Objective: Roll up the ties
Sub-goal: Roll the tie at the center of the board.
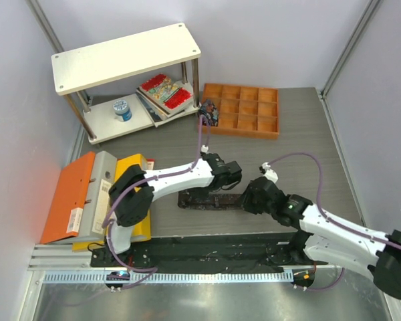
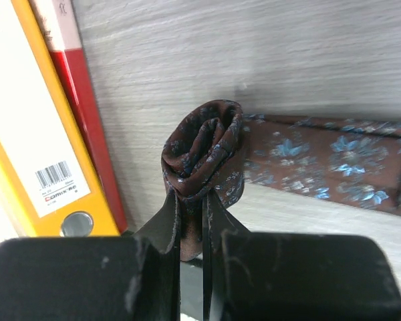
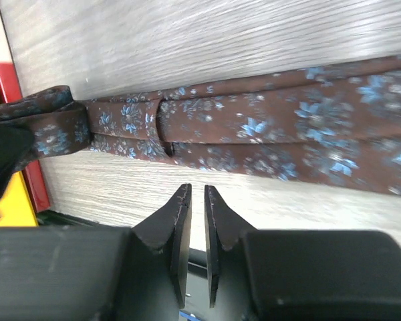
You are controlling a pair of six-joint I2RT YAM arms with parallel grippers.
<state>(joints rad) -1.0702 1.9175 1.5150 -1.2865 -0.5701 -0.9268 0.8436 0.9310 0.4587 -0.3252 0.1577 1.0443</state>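
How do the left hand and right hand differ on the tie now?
Grip: the left hand is shut on the rolled end of the tie; the right hand holds nothing, jaws barely apart. Place: the left hand is at the roll; the right hand is beside the flat stretch, off the fabric. Both face one tie.

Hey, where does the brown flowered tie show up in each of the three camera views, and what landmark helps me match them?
Top external: the brown tie lies flat mid-table, between the two arms' wrists.
Left wrist: its rolled end sits at centre, with the flat length running to the right edge.
Right wrist: it crosses the upper half, with the roll at far left.
Shared landmark: the yellow binder, left of the tie in all three.
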